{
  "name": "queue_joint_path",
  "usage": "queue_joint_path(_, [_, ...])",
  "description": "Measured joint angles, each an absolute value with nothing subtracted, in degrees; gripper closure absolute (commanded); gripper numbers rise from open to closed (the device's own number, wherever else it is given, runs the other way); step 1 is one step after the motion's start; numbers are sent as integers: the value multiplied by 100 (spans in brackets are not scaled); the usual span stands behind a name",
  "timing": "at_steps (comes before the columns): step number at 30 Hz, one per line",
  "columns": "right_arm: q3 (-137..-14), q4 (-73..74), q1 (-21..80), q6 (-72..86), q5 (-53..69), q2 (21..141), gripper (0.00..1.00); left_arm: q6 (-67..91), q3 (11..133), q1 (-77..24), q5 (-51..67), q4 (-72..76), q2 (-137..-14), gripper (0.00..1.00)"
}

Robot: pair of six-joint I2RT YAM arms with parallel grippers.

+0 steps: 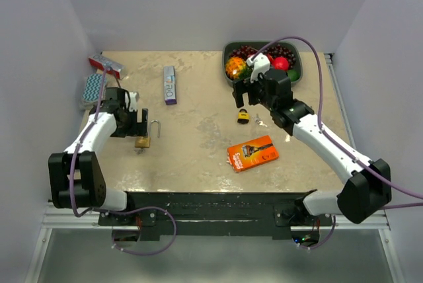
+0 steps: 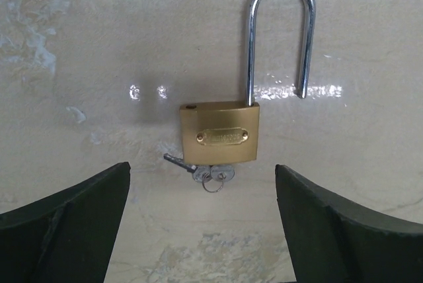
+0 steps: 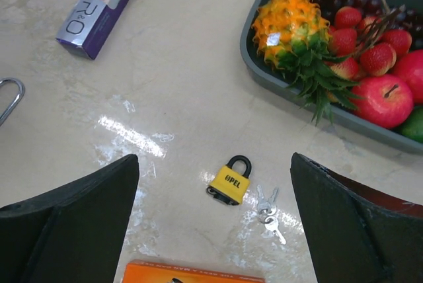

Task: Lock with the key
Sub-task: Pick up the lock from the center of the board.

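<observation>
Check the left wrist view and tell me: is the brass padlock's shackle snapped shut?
No, the shackle of the brass padlock stands raised, its free end clear of the body.

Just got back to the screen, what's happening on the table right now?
Nothing is held. The left gripper hangs open over the brass padlock, whose long silver shackle stands open, with small silver keys at its base. The right gripper hangs open above the small yellow padlock with a black shackle, which looks shut; loose keys lie beside it, not touching. No key is being turned yet.
</observation>
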State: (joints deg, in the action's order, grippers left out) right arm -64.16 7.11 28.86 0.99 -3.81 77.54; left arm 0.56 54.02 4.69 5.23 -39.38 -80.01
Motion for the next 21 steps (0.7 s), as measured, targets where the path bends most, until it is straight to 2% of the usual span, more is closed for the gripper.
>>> queue_joint_path(15, [-6311,727,2886,-421,246,7557,1,696,5378,93,14,-3564,-9131,8])
queue_joint_path(21, [-6235,731,2886,-412,246,7557,1,812,5387,5,-183,-3498,-9386,21])
